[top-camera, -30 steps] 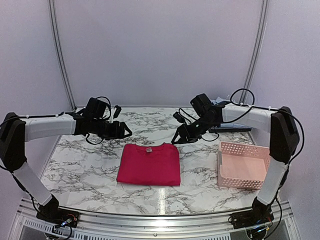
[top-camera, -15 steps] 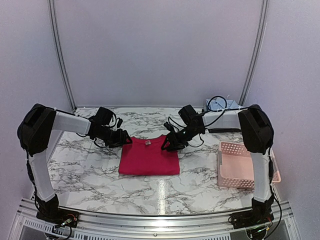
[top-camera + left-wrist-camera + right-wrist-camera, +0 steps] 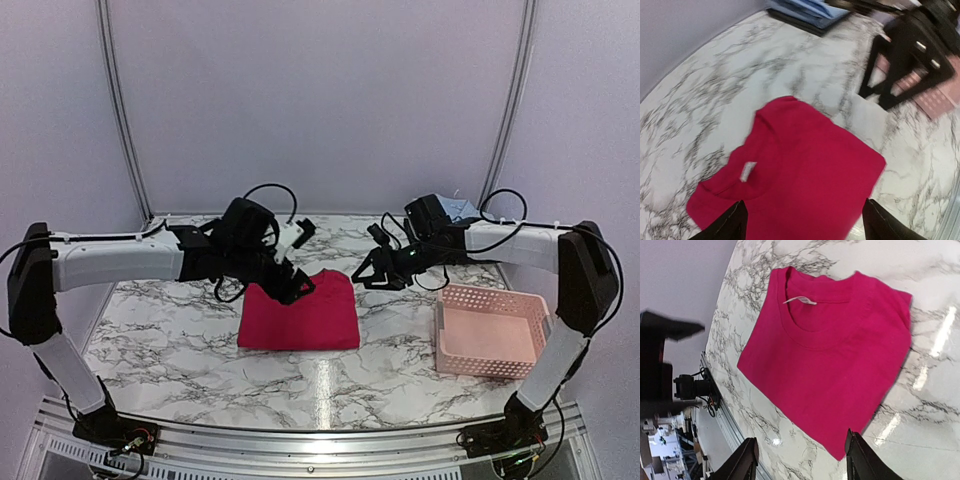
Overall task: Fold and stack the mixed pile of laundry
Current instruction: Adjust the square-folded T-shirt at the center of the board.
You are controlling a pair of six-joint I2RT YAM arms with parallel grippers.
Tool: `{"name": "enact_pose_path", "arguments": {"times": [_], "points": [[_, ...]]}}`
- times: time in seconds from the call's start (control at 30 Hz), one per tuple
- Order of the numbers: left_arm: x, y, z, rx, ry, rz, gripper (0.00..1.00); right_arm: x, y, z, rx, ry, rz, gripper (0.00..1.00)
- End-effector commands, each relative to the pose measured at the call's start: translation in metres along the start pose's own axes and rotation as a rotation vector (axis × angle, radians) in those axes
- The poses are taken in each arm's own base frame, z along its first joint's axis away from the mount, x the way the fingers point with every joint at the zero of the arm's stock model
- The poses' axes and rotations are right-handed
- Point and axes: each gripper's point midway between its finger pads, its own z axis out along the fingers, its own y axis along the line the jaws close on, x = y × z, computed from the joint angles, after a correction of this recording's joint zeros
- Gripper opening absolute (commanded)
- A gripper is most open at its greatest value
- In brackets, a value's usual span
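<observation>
**Red garment folded mid-desk, both tools apart above it**

You have the magenta-red garment [image 3: 300, 318] lying flat in the middle of the marble desk [image 3: 170, 330], folded to a nearly square block. Its neck opening, with a white label inside, points to the far side of the desk and its folded lower edge faces the arm bases. Width and length look so close that you cannot call a long axis.

Your left tool [image 3: 804, 215] hangs over the middle of the garment, near its neck opening, fingers wide apart with only cloth below them. Your right tool [image 3: 801, 445] hangs just off the far right corner, fingers also apart, gripping nothing.

The light blue shirt [image 3: 810, 9] lies folded at the far right of the desk on a flat dark tray [image 3: 799, 25], well apart from the red garment.

The pink lattice basket [image 3: 480, 295] stands at the right, beside the garment; you see only its own pink floor.
</observation>
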Motion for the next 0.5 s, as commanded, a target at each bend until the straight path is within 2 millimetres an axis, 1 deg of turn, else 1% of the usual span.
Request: {"name": "enact_pose_path", "arguments": {"times": [0.0, 0.07, 0.13, 0.2, 0.3, 0.4, 0.47], "points": [[0.033, -0.052, 0.023, 0.026, 0.116, 0.285, 0.81, 0.001, -0.016, -0.014, -0.005, -0.046, 0.097, 0.55], [0.043, -0.079, 0.036, 0.05, 0.142, 0.388, 0.79, 0.008, -0.02, -0.015, -0.006, -0.041, 0.117, 0.55], [0.053, -0.096, 0.05, 0.065, 0.165, 0.461, 0.76, 0.017, -0.025, -0.014, -0.003, -0.031, 0.143, 0.56], [0.059, -0.108, 0.061, 0.086, 0.171, 0.502, 0.74, 0.026, -0.03, -0.012, -0.004, -0.019, 0.172, 0.56], [0.067, -0.124, 0.076, 0.126, 0.163, 0.543, 0.71, 0.037, -0.034, -0.009, -0.017, -0.004, 0.213, 0.56], [0.081, -0.136, 0.089, 0.153, 0.183, 0.606, 0.66, 0.043, -0.038, -0.006, -0.022, 0.003, 0.246, 0.56], [0.093, -0.138, 0.1, 0.153, 0.206, 0.623, 0.65, 0.046, -0.039, -0.005, -0.021, 0.009, 0.259, 0.56]]}}
